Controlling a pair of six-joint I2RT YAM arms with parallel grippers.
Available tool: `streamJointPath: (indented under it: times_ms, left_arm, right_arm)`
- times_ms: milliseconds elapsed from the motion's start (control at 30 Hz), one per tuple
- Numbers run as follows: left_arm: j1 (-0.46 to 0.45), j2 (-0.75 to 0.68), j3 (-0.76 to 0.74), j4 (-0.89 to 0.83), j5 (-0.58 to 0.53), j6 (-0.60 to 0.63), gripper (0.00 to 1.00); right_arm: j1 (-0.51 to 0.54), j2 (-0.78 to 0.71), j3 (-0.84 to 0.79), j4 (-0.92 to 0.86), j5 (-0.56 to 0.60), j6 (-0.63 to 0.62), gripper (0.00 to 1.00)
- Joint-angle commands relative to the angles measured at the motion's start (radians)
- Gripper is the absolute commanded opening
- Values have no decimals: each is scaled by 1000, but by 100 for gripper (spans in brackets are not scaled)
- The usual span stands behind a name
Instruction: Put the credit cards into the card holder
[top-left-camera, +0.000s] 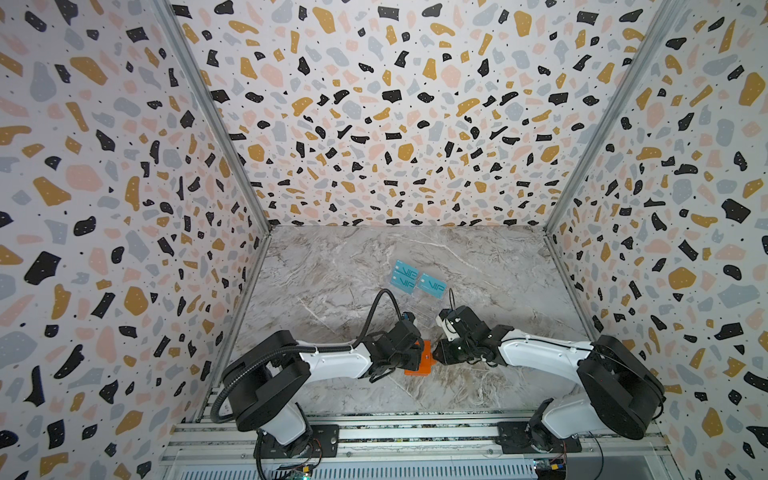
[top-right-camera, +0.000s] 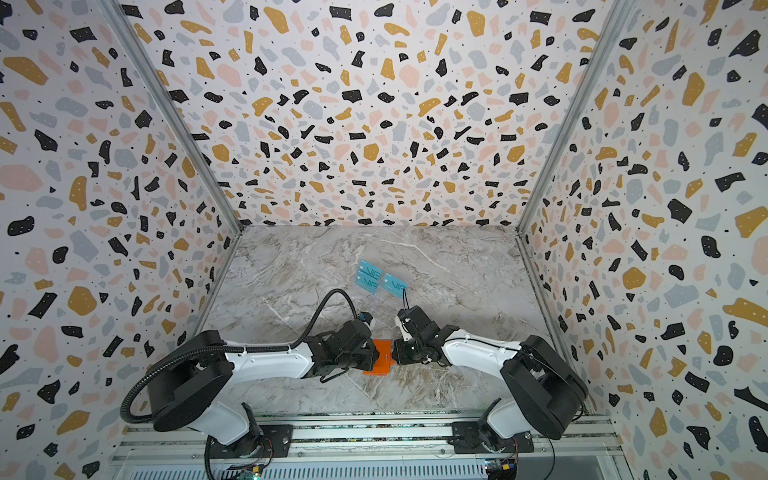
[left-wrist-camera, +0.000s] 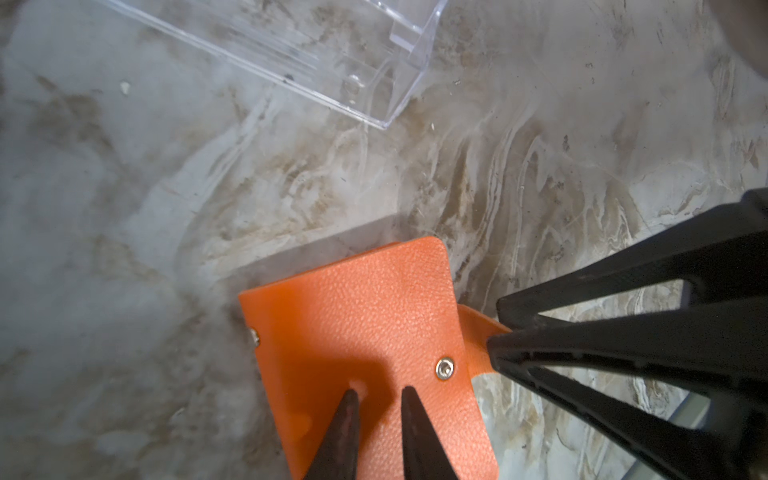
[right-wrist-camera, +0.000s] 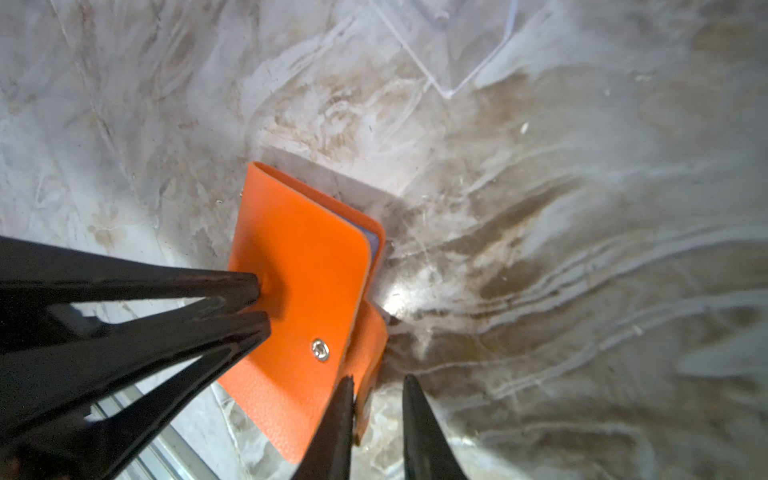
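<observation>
Left gripper (left-wrist-camera: 376, 395), tips narrow, pins the folded card holder (left-wrist-camera: 353, 311) to the table (left-wrist-camera: 124, 208) near the front, likely so the right gripper (right-wrist-camera: 376, 386), narrowed about the snap tab (right-wrist-camera: 372, 332), can open it. Whether it grips the tab is unclear. Beyond, the credit cards (top-left-camera: 403, 277) wait at the clear rack (left-wrist-camera: 332, 54).

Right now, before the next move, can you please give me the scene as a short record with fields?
card holder: orange, folded shut, flat on the marble table; snap tab undone
left gripper: jaws slightly apart, tips pressing on the cover
right gripper: narrow jaws around the snap tab; grip unclear
credit cards: three teal VIP cards visible, at the far side of the clear rack
</observation>
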Motion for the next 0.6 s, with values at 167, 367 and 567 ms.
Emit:
streamJointPath:
  times_ms: [167, 367, 567]
  left_arm:
    - [-1, 30, -21, -103, -32, 4, 23]
    - [-1, 29, -23, -105, -33, 2, 23]
    - [-1, 23, -23, -108, -35, 2, 23]
  right_arm:
    - [-20, -45, 3, -44, 16, -10, 12]
    - [-34, -41, -17, 3, -48, -10, 0]
    - [-43, -35, -28, 20, -87, -8, 0]
